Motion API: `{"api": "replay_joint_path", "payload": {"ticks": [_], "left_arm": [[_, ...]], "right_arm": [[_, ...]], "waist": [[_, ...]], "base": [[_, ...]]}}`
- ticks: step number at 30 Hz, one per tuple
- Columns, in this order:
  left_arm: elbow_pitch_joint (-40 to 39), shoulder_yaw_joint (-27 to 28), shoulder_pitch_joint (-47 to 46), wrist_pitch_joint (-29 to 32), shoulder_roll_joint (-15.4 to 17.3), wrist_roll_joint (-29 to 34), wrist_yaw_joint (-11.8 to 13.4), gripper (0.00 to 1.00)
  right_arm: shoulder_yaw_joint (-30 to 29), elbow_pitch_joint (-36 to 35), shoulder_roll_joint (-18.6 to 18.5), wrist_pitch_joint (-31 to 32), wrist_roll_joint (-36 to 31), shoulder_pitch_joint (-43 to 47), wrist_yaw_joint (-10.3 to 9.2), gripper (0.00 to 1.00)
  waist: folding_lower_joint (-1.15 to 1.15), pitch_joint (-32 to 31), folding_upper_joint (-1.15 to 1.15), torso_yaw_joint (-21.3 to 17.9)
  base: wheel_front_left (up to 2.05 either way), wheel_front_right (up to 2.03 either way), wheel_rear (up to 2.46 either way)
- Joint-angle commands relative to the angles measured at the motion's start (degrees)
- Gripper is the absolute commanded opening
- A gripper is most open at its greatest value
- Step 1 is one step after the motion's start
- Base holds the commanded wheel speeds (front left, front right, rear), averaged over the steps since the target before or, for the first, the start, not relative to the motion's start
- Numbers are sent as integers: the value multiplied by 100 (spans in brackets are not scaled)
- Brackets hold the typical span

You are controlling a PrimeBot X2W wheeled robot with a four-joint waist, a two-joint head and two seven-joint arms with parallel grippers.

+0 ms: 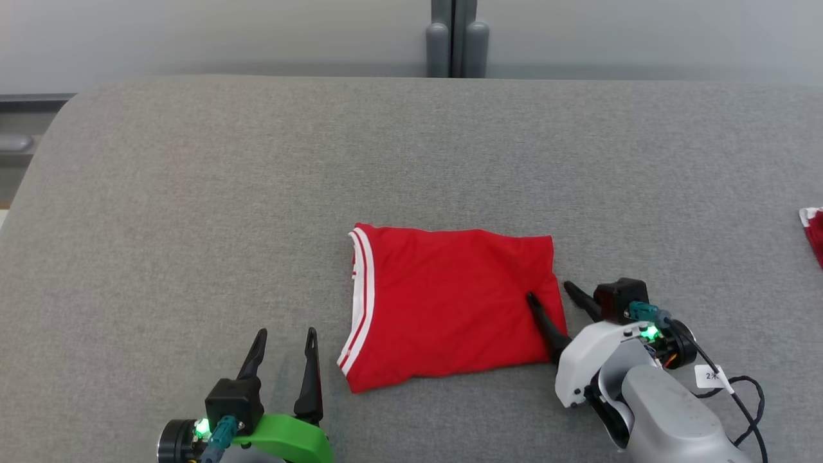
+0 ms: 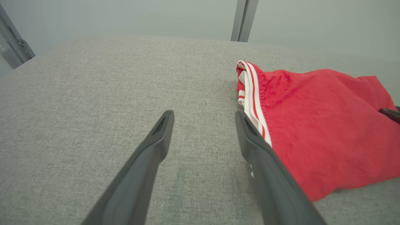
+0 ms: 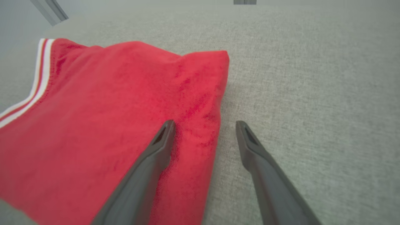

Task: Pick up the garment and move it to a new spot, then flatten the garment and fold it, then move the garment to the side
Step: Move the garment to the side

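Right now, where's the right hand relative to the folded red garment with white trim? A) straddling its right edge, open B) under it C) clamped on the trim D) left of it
A: the open right hand has one finger over the folded red garment, the other over the grey fabric surface.

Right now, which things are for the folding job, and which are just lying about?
For the job:
- garment, red, folded, lying on the grey surface
- left gripper, open, beside it
- right gripper, open, at its right edge

Just lying about:
- red cloth at the far right edge
- post behind the surface
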Motion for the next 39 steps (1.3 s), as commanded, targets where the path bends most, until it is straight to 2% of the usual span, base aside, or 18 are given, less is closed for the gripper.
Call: {"api": "replay_joint_path", "payload": {"ticks": [1,3,7,10,15,21,29,35,39], "left_arm": [[8,-8,-67,3,15,-23,9,100],[0,5,-49,3,16,-21,28,100],[-7,68,20,3,16,-7,1,100],[-15,119,28,3,15,35,-31,100],[-20,161,-72,3,16,115,-95,100],[17,90,-269,3,17,184,-166,100],[90,-22,-517,3,21,249,-235,100],[148,-154,-633,3,26,226,-272,100],[212,-228,-735,3,26,281,-323,100]], "right_arm": [[48,192,-33,-21,69,-32,-10,50],[62,441,-35,-3,105,-65,-10,0],[-252,502,-60,-3,-34,-63,-17,0],[-584,415,-79,-4,-191,20,-20,0],[-937,189,-59,-7,-419,135,-17,0],[-1043,2,-48,-9,-433,234,-17,0],[-1034,-169,-31,-11,-263,312,-11,0],[-930,-257,-30,-11,-192,279,-11,0],[-933,-306,-30,-11,-138,167,-11,0]], "waist": [[0,112,0,220],[0,116,0,216],[0,91,0,-15],[0,74,0,-373],[0,78,0,-1226],[0,162,0,-2276],[0,299,0,-3313],[0,399,0,-3749],[0,497,0,-3824]], "base": [[0,0,0],[0,0,0],[0,0,0],[0,0,0],[0,0,0],[0,0,0],[0,0,0],[0,0,0],[0,0,0]]}}
